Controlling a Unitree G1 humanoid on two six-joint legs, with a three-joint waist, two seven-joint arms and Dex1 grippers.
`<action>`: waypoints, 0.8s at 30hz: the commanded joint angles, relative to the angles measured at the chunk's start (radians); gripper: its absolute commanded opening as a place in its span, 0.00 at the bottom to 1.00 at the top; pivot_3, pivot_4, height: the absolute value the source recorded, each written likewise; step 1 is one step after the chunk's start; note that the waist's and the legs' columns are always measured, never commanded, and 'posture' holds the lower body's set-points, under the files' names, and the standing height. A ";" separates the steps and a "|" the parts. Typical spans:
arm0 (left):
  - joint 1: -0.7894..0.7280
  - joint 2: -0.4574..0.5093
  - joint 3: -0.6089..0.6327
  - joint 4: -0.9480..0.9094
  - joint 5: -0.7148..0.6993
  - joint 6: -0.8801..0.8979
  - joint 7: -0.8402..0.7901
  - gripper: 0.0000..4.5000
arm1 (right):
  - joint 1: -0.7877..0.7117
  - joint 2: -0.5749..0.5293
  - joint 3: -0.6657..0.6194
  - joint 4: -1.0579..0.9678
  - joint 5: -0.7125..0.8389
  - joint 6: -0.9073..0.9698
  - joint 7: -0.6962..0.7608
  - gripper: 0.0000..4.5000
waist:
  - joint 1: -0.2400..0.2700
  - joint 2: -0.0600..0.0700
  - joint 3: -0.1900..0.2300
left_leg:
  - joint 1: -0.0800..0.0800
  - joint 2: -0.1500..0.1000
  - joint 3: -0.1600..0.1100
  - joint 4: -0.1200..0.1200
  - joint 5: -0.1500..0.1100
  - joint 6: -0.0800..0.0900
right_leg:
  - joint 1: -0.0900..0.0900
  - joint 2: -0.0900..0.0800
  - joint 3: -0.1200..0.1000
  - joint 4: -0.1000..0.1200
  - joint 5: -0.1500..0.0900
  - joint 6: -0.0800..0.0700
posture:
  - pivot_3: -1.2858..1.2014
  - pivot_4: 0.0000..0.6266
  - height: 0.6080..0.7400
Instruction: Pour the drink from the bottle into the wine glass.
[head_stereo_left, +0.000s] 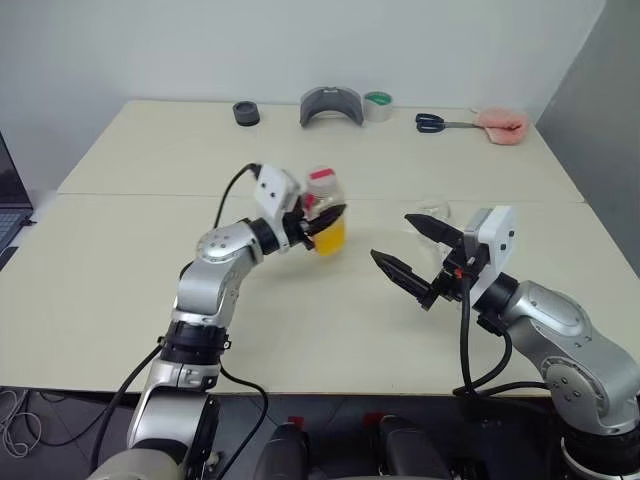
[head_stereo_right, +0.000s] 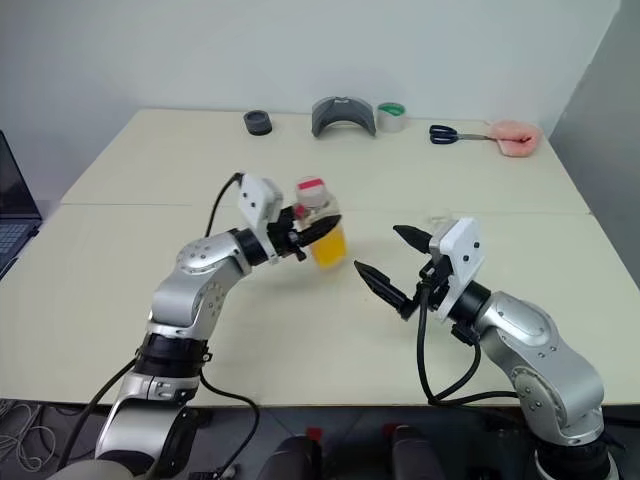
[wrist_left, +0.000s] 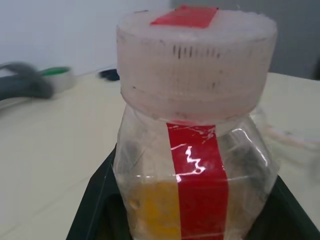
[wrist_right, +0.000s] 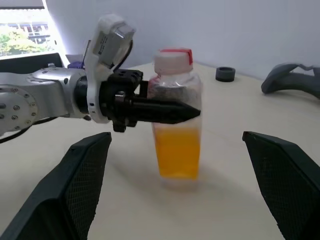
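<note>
My left gripper (head_stereo_left: 322, 216) is shut on the bottle (head_stereo_left: 322, 188), a small clear plastic one with a pale cap and a red strip. It holds the bottle upright, close over the middle of the table. The orange-yellow drink (head_stereo_left: 331, 238) fills the bottle's lower half. To the right, my right gripper (head_stereo_left: 392, 237) stands open and empty, its fingers pointing toward the bottle (wrist_right: 175, 95). The wine glass (head_stereo_left: 434, 209) shows faintly as clear glass on the table just behind the right gripper's upper finger, which partly hides it.
Along the table's far edge lie a small black ring (head_stereo_left: 246, 113), a grey curved piece (head_stereo_left: 331, 105), a tape roll (head_stereo_left: 378, 105), blue-handled scissors (head_stereo_left: 440, 123) and a pink cloth (head_stereo_left: 502, 125). A laptop (head_stereo_left: 10, 205) sits at the left edge.
</note>
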 joint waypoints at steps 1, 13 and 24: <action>-0.065 -0.005 -0.036 0.022 -0.045 -0.034 -0.144 0.41 | -0.067 0.025 -0.024 -0.059 0.043 0.072 -0.095 1.00 | -0.005 0.000 0.000 | 0.000 0.000 0.000 0.000 0.000 0.000 | 0.000 0.000 0.000 0.000 0.000 0.000 | 0.52 0.24 1.00; -0.141 -0.033 -0.075 0.122 -0.064 -0.045 -0.366 0.41 | -0.231 0.061 0.057 -0.023 0.002 0.140 -0.202 1.00 | -0.004 0.001 0.001 | -0.001 0.001 0.000 0.000 0.000 0.000 | -0.001 0.002 0.000 0.001 0.000 0.000 | 0.52 0.24 1.00; -0.114 -0.018 -0.075 0.120 -0.055 -0.051 -0.412 0.41 | -0.278 0.086 0.135 0.078 -0.091 0.097 -0.174 1.00 | -0.003 0.002 0.001 | -0.001 0.001 0.000 0.000 0.000 0.000 | -0.002 0.002 0.001 0.001 0.000 0.000 | 0.52 0.24 1.00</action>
